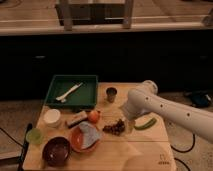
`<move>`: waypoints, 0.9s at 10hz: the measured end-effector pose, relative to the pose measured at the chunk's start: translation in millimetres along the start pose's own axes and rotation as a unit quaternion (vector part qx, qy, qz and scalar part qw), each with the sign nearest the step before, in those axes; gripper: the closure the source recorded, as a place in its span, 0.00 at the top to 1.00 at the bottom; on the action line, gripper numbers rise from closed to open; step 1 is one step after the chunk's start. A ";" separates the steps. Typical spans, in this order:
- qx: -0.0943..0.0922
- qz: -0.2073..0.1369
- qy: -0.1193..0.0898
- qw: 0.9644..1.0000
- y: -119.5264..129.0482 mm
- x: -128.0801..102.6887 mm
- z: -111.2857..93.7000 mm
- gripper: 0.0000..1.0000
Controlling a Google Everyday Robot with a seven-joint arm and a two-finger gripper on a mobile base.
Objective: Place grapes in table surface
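Grapes [115, 128] on table [150, 152], gripper [129, 125] just right, jaws open (pod [145, 123] beyond), orange [94, 116] near left

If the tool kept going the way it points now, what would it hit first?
The tool points down, just right of the grapes. It would probably meet the table surface beside them first; depth is unclear, so it might clip the bunch's right edge.
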 end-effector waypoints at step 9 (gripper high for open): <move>-0.008 -0.009 -0.023 1.000 -7.0 -5.4 16.5 0.80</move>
